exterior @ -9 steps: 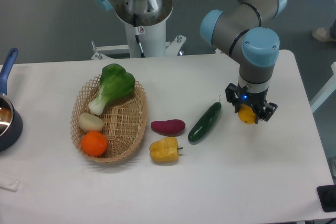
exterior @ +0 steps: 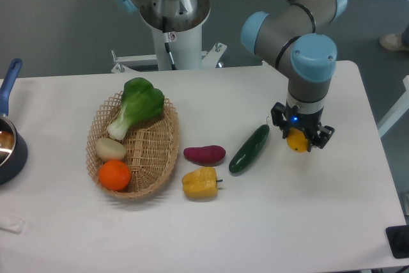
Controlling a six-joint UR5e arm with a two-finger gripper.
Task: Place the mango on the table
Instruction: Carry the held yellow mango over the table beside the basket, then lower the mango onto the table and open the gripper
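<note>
Nearest the camera, the front strip of the white desk [exterior: 268, 234] is bare, with only the corner of a dark object [exterior: 399, 241] at its lower right. A little farther in lie the yellow bell pepper [exterior: 201, 183], the purple sweet potato [exterior: 204, 154] and the dark green cucumber [exterior: 250, 148], with the wicker basket [exterior: 160, 158] to their left holding an orange [exterior: 115, 174], a pale round vegetable [exterior: 110, 148] and a bok choy [exterior: 137, 103]. A blue-handled pot [exterior: 9, 145] sits at the far left edge.

To the right of the cucumber, the gripper [exterior: 298, 140] points down with the mango [exterior: 297, 140] clamped between its fingers; only the yellow underside of the fruit shows. It appears over the desk, though how high, and whether it touches the surface, I cannot tell.

The main risk, as I judge it, is rolling: the mango is smooth and oval, so if it is let go above the surface or tilted it could roll toward the cucumber's tip just beside it. A crooked release might also drag it along with one finger.

Room is better to the right and front of the gripper, where the desk is open up to the right edge; the left side is crowded by the cucumber.
</note>
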